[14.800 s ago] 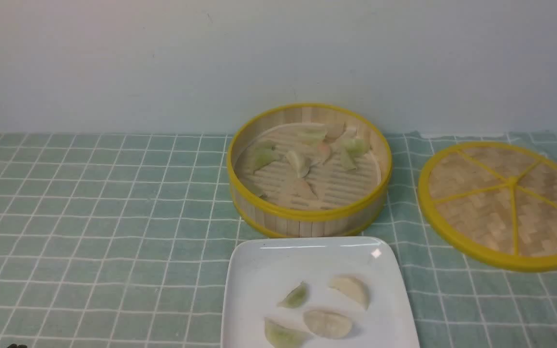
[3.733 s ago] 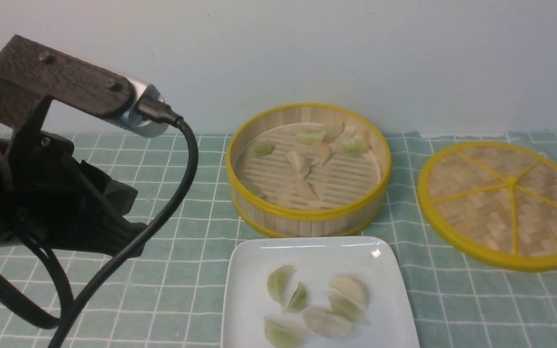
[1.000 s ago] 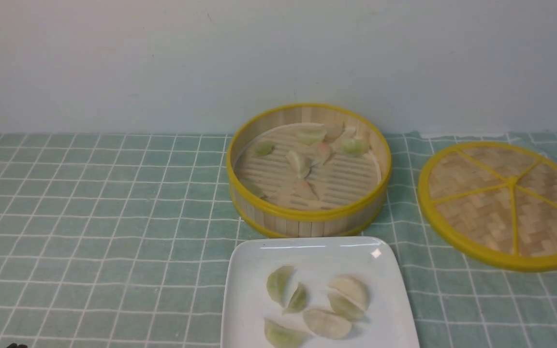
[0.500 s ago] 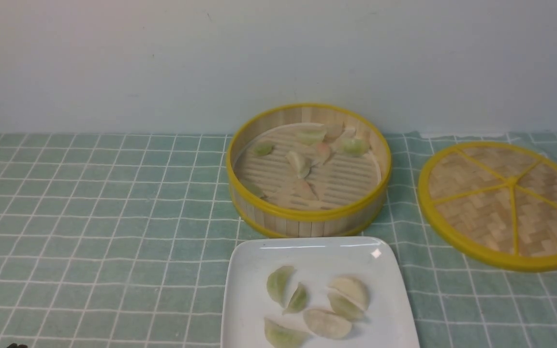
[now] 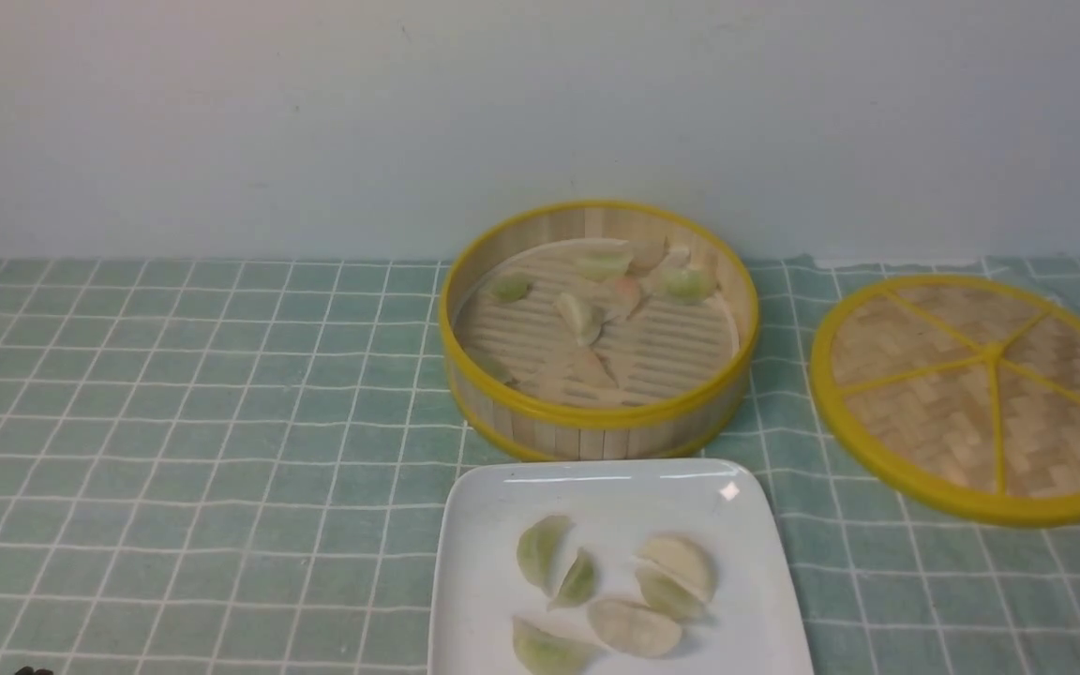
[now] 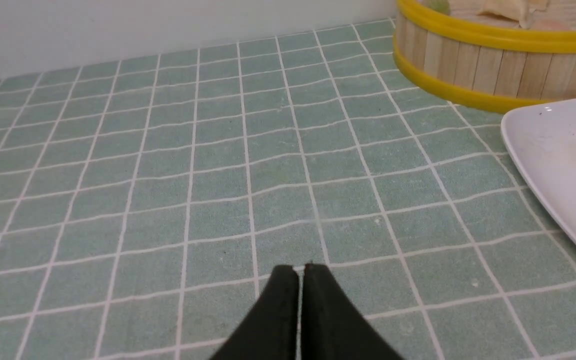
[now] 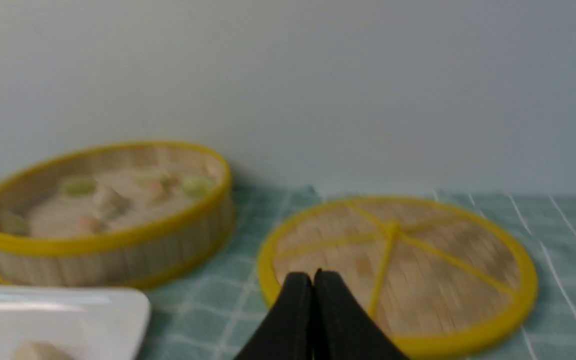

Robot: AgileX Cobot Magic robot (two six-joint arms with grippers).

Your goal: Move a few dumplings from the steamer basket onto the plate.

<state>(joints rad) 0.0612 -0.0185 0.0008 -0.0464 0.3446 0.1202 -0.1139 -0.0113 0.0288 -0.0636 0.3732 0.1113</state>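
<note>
Dumplings (image 5: 610,591) lie in two groups: six on the plate (image 5: 474,600), the rest in the basket (image 5: 596,422).

Cloth (image 5: 174,422): green with a white grid, covers the whole table up to a pale wall (image 5: 315,112).

Lid (image 5: 981,394): flat woven disc with yellow rim and spokes, lies on the cloth to the right of the basket, apart from it. Blurred in the right wrist view.

Basket: round, slat walls, yellow rims, open on top, centre of the cloth near the wall. Inside, several dumplings (image 5: 596,305) are scattered over the slatted floor, mostly toward the far side; green, cream and two pinkish. One green piece sits alone at the far left of the floor.

Plate: white, square, just in front of the basket, its far edge close to the basket's lower rim; whether they touch I cannot tell. Its near edge is cut off by the frame. The six dumplings cluster near the plate's middle, some touching: three green on the left and near side, cream ones and one more green to the right.

Left gripper (image 6: 300,270): black fingers pressed together, nothing between them, low over bare cloth to the left of the plate, well clear of it.

Right gripper (image 7: 313,277): fingers likewise pressed together and empty, near the lid's front edge.
</note>
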